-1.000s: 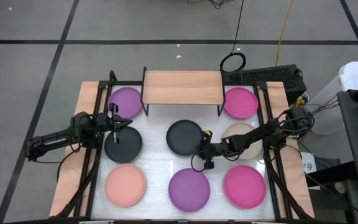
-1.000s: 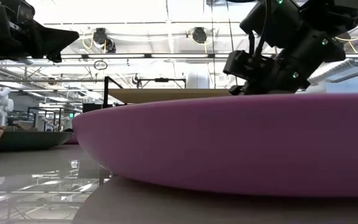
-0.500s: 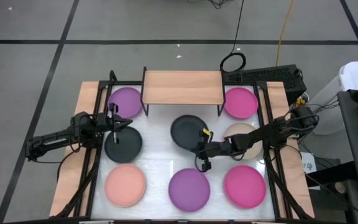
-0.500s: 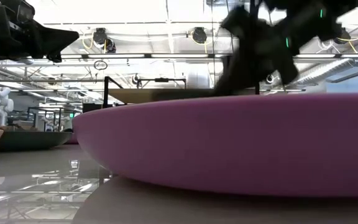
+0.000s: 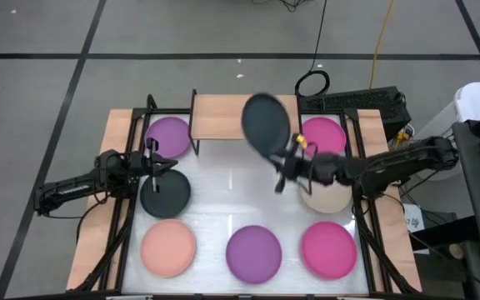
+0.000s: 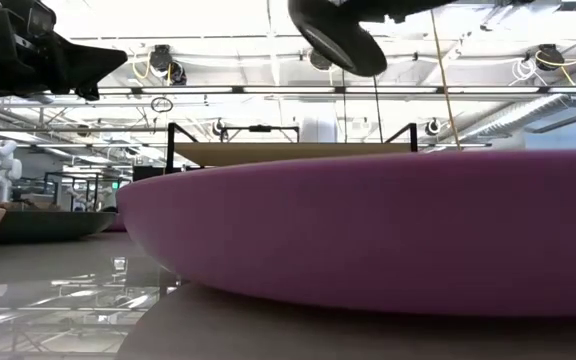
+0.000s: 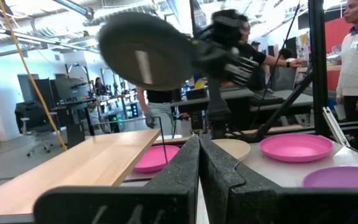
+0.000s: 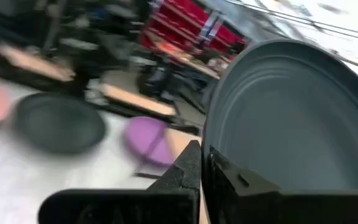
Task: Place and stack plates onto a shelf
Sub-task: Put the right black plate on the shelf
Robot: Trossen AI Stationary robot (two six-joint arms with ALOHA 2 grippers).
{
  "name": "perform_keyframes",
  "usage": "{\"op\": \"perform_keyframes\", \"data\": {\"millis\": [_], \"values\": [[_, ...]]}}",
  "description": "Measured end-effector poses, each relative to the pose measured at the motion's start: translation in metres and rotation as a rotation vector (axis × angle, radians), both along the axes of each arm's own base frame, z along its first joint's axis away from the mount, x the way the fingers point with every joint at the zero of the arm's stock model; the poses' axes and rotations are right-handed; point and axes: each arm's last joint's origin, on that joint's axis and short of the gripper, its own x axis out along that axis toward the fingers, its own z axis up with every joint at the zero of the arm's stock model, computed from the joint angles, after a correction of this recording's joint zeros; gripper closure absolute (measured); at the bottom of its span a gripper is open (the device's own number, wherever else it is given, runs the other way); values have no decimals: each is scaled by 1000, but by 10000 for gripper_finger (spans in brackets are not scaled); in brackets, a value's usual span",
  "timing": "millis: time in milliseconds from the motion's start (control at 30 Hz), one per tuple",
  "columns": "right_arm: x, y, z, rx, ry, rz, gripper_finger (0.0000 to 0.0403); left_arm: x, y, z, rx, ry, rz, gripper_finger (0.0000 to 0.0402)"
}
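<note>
A black plate [image 5: 267, 123] hangs tilted in the air over the light-wood shelf's [image 5: 223, 117] right half, with my right gripper [image 5: 288, 160] shut on it. It also shows high up in the low view [image 6: 338, 35] and in the left wrist view [image 7: 145, 53]. My left gripper [image 5: 161, 163] is shut and hovers at the left over the far edge of a second black plate [image 5: 165, 193] that lies flat on the table. Its shut fingers [image 7: 199, 162] hold nothing. My right gripper pinches the black plate's rim [image 8: 213, 146] between its two fingers, on the side nearest the arm. The fingers come from the table's right, roughly level. The plate is lifted clear, tilted, and sticks out beyond the fingertips toward the shelf.
Flat on the table lie a purple plate [image 5: 170, 136] and a magenta one [image 5: 322, 137] beside the shelf, a beige plate [image 5: 325, 193] under my right arm, and salmon [image 5: 168, 247], purple [image 5: 254, 250] and magenta [image 5: 328, 248] plates along the near edge. People stand beyond the table.
My right gripper has shut on the black plate's rim at the table's middle. It has then risen and gone toward the far edge, carrying the plate clear of the table to above the shelf. The plate has tipped from flat to tilted.
</note>
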Motion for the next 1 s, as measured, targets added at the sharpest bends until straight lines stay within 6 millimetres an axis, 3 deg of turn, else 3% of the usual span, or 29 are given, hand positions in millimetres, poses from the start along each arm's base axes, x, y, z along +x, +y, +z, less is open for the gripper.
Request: {"op": "perform_keyframes", "data": {"millis": [233, 400, 833, 1000], "values": [[2, -56, 15, 69, 106, -161, 402, 0, 0, 0, 0, 0, 0, 387], [8, -86, 0, 190, 247, -170, 402, 0, 0, 0, 0, 0, 0, 387], [32, -105, -52, 278, 432, -163, 402, 0, 0, 0, 0, 1, 0, 387], [38, -108, -60, 274, 454, -171, 395, 0, 0, 0, 0, 0, 0, 387]]}}
